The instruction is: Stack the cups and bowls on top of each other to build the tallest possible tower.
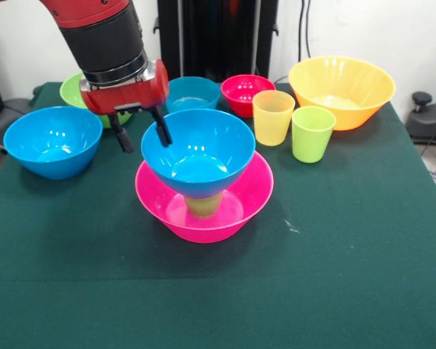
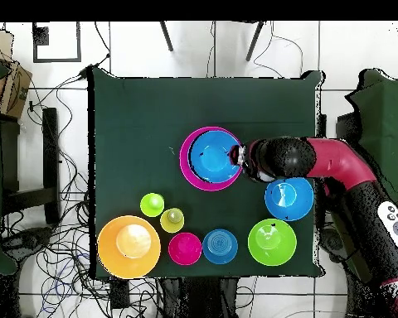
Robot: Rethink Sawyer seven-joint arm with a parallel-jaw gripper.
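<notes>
A dark green cloth is covering the table (image 1: 349, 262), and loose pieces are standing along its far side in the front view: a medium blue bowl (image 1: 52, 140) at the left edge, a green bowl (image 1: 76, 91) half hidden behind the arm, a small blue bowl (image 1: 192, 93), a small red bowl (image 1: 246, 93), a large orange bowl (image 1: 341, 90), and in front of these a yellow-orange cup (image 1: 273, 116) just beside a lime cup (image 1: 312, 133). None of them is touching the tower; the medium blue bowl is lying nearest the arm's wrist.

The tower is sitting near the table's middle: the wide pink bowl (image 1: 203, 196) is forming the base, a greenish cup (image 1: 203, 204) is standing inside it, and another blue bowl (image 1: 198, 151) is resting on that cup.

The gripper (image 1: 141, 133) is reaching down at the top bowl's rim on the picture's left, its fingers spread apart, one finger (image 1: 162, 128) crossing the rim inside the bowl and the other hanging outside; whether they are pressing the wall cannot be told
</notes>
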